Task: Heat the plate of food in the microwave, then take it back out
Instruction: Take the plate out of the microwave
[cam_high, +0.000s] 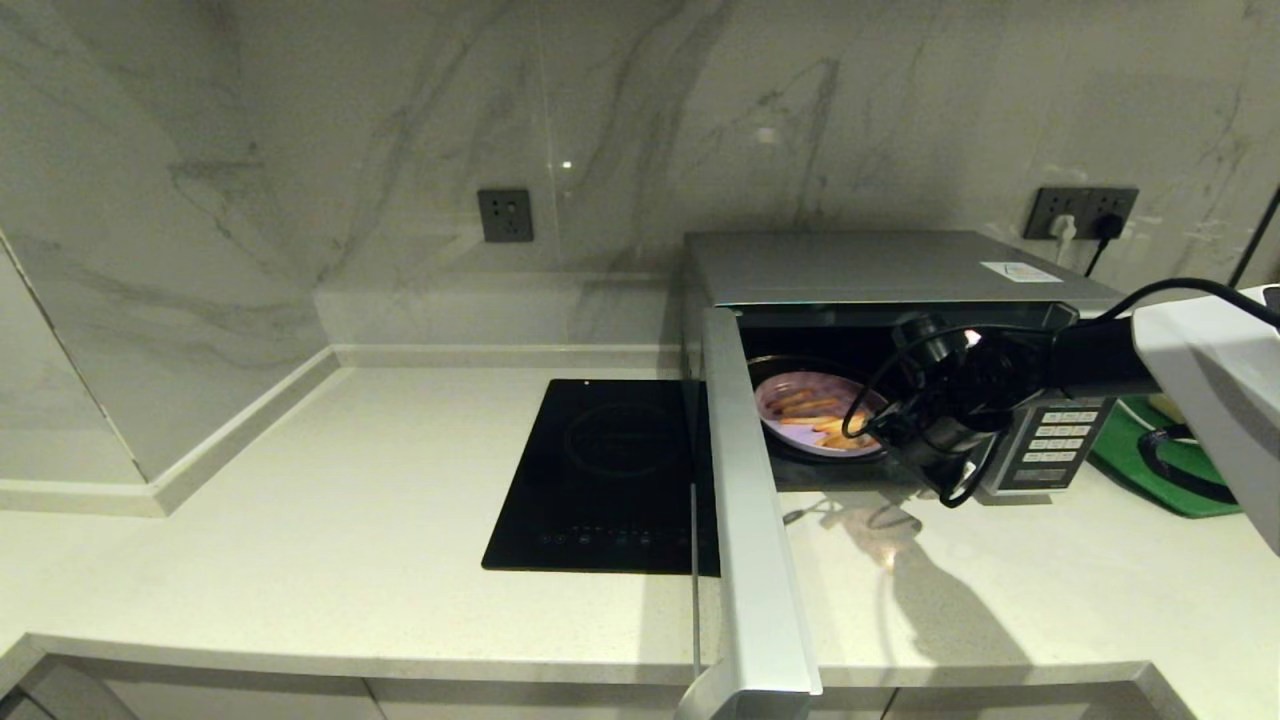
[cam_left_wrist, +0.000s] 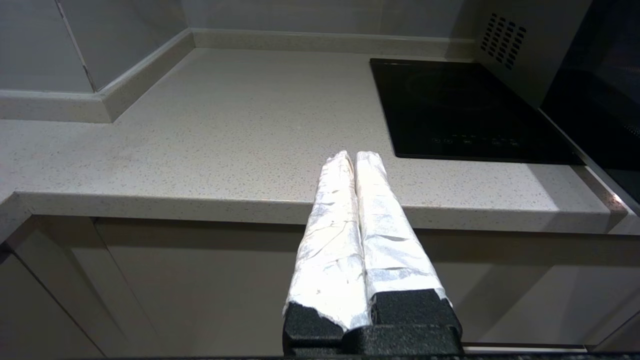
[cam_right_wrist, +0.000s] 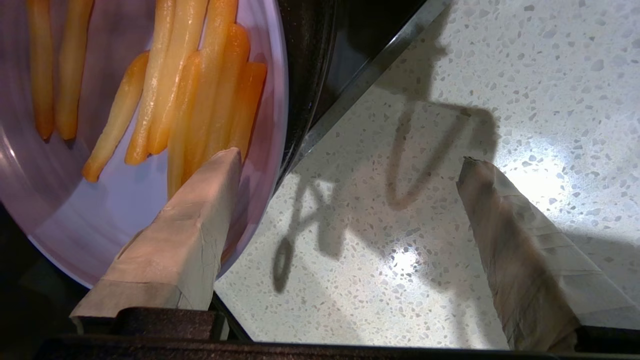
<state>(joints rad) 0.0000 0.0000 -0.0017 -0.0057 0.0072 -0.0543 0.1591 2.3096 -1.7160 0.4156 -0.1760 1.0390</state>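
Note:
The microwave (cam_high: 880, 265) stands at the right of the worktop with its door (cam_high: 745, 480) swung out toward me. Inside, on the dark turntable, sits the lavender plate of food (cam_high: 815, 410) with orange-yellow sticks (cam_right_wrist: 200, 90) on it. My right gripper (cam_high: 890, 430) hangs at the cavity's mouth, open wide. In the right wrist view the right gripper (cam_right_wrist: 348, 159) has one finger (cam_right_wrist: 200, 210) over the near rim of the plate (cam_right_wrist: 125, 210) and the other finger (cam_right_wrist: 510, 225) over the speckled worktop; it grips nothing. My left gripper (cam_left_wrist: 350, 156) is parked above and in front of the worktop's front edge, shut and empty.
A black glass hob (cam_high: 610, 470) lies flush in the worktop left of the open door. The keypad panel (cam_high: 1055, 440) is just right of my right gripper, and a green tray (cam_high: 1150, 455) lies beyond it. The open door juts past the worktop's front edge.

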